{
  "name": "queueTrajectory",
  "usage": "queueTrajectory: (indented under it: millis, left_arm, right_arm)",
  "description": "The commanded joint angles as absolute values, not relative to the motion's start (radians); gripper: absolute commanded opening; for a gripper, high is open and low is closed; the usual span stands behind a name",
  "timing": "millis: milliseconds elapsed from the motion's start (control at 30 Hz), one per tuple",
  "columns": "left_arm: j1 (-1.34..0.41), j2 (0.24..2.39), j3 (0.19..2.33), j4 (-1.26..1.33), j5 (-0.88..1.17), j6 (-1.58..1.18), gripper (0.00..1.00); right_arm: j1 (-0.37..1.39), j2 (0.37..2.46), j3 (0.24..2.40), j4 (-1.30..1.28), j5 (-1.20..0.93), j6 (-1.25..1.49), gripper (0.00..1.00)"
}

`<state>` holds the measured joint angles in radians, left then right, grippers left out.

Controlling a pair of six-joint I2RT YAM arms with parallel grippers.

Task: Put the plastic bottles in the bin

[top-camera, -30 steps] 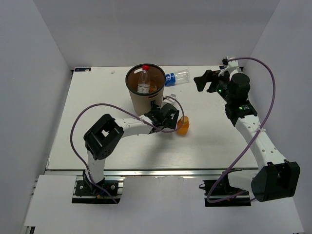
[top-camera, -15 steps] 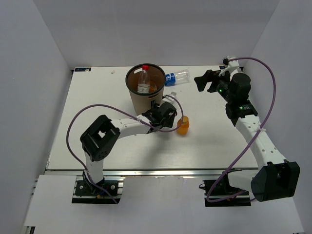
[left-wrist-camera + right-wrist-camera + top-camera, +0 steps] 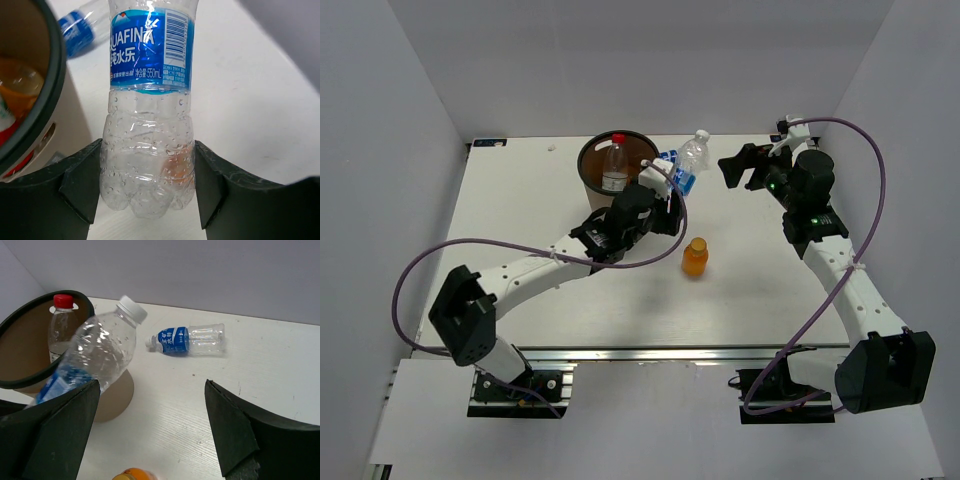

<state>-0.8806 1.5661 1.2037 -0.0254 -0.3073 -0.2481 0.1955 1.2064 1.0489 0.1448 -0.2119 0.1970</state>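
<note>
Change since a second ago is all on the left: the left arm, then folded low beside the orange bottle (image 3: pixel 695 257), has now risen well above the table (image 3: pixel 570 310). The left gripper (image 3: pixel 147 192) has gone from wide open to clamped on the lower body of a blue-label bottle (image 3: pixel 147 125). We see that bottle held up, tilted with its cap toward the far right, just beside the right side of the bin (image 3: pixel 583 165) at about rim height. The orange bottle stands upright where it was, now well apart from the gripper. The right gripper (image 3: pixel 742 170) has not moved; its jaws stand wide apart with nothing between them, over the far right of the table.

A second blue-label bottle (image 3: pixel 192 340) lies on its side near the far edge, right of the bin and beyond the held one. Inside the bin we see a red-cap bottle (image 3: pixel 616 160) upright and another short orange one (image 3: pixel 20 87).

The bin sits close to the far edge, with the walls (image 3: pixel 420 150) closing the table on the left, far and right. The widest bare stretch of tabletop runs from the orange bottle to the near edge. Between the held bottle and the right gripper only a narrow gap shows.
</note>
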Motion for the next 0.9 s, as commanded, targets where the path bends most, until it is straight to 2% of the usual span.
queueTrajectory:
  millis: [0, 100, 233, 333, 500, 633, 867]
  left_arm:
    - [-0.881, 1.479, 1.25, 0.035, -0.132, -0.216, 0.14]
    - [-0.882, 1.436, 1.278, 0.032, -0.153, -0.203, 0.14]
    - [-0.858, 1.422, 1.339, 0.005, -0.401, -0.195, 0.14]
    - [-0.778, 1.45, 1.371, -0.064, -0.413, -0.218, 0.12]
    - [-0.658, 1.447, 1.304, -0.011, -0.368, -0.258, 0.12]
    - [-0.612, 1.468, 1.267, 0.029, -0.331, -0.261, 0.14]
    - [-0.583, 1.522, 1.218, 0.038, -0.363, -0.278, 0.23]
  right_arm:
    - [0.187, 1.21, 1.045, 0.196, -0.218, 0.186, 0.89]
    - [0.184, 1.207, 1.042, 0.204, -0.215, 0.192, 0.89]
    - [0.18, 1.207, 1.042, 0.204, -0.212, 0.195, 0.89]
    - [0.176, 1.219, 1.049, 0.203, -0.213, 0.193, 0.89]
    - [0.175, 1.294, 1.12, 0.21, -0.227, 0.189, 0.89]
    - [0.176, 1.467, 1.221, 0.232, -0.195, 0.267, 0.89]
    - [0.183, 1.816, 1.497, 0.255, -0.153, 0.417, 0.89]
